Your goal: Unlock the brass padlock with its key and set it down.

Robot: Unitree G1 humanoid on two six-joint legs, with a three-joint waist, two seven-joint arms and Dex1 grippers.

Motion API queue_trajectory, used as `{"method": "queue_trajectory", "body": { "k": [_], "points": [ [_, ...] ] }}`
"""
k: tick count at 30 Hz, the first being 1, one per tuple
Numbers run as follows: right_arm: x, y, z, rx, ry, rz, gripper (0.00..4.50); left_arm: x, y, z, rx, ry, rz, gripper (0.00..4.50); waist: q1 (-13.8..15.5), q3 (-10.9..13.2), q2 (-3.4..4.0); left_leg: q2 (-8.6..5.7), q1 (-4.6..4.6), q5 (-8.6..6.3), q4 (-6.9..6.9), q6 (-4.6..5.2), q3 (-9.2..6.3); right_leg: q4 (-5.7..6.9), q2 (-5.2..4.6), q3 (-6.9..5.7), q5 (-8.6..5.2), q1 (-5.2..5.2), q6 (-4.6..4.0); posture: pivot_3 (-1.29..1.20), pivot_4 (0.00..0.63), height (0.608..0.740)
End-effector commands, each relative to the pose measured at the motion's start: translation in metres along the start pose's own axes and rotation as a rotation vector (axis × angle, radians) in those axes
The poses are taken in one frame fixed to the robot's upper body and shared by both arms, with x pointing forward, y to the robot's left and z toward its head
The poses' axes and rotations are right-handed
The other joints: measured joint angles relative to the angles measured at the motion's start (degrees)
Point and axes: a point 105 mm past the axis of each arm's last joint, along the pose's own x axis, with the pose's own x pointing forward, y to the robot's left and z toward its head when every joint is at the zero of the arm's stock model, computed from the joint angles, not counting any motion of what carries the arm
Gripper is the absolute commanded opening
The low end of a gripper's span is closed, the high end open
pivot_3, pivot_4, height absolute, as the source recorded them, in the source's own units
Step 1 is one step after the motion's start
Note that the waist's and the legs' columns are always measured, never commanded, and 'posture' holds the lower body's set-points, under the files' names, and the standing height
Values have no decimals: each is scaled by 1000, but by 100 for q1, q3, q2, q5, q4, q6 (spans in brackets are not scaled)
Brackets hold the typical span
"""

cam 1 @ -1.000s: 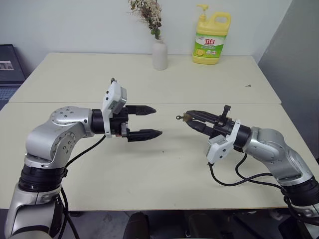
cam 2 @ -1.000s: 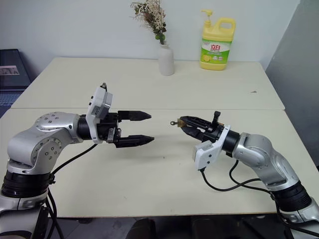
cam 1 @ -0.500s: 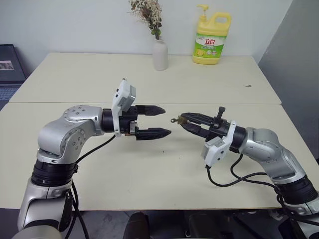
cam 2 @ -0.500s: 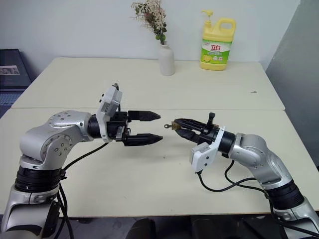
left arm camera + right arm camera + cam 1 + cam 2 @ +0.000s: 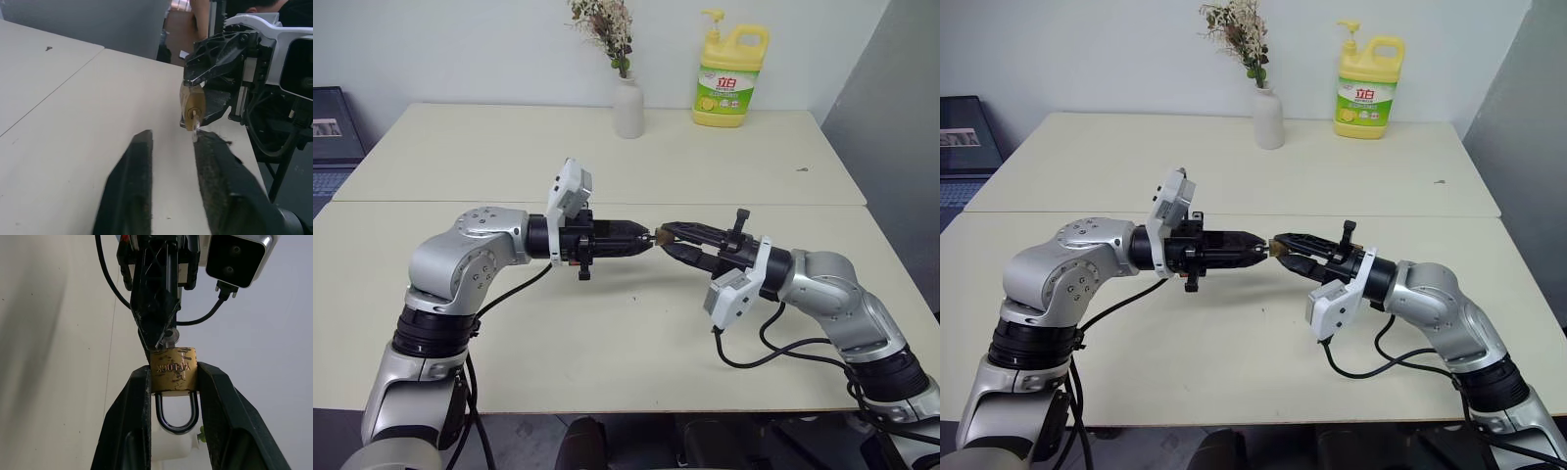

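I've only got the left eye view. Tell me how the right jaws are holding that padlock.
Observer: In the right wrist view, the right gripper has its jaws clamped on the two edges of the brass padlock, with the engraved face toward that camera.
Operator: Report the shackle.
Observer: The shackle points back toward the right wrist between the jaws. Both legs sit in the body, so it looks closed.
Operator: Now find the key.
Observer: In the left wrist view, the key sticks out of the keyhole in the padlock's bottom face, right at the left gripper. I can't tell whether it is gripped.
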Motion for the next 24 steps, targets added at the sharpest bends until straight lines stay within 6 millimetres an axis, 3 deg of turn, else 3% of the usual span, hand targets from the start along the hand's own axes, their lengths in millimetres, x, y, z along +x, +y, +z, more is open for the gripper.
{"method": "queue_trajectory", "body": {
  "k": [1,17,23,24],
  "points": [
    [1,-13,11,-29,-45,-33,940,3,0,10,51,-19,-6,7,2,0,0,0,0,0,0,0,0,0,0,0,0,0,0,0,150,740],
    [1,-10,9,-8,-34,-19,940,5,0,8,61,-31,2,0,1,0,0,0,1,0,0,0,-1,0,0,-1,0,1,0,0,150,740],
    [1,-8,8,5,-28,-8,940,2,5,2,81,-1,25,1373,1,0,0,0,1,0,0,0,-1,0,0,0,0,1,0,0,150,740],
    [0,-8,8,6,-27,-6,940,1,5,2,79,-1,24,1412,1,0,0,-1,1,0,0,0,-1,0,0,0,0,1,0,0,150,740]
  ]
}}
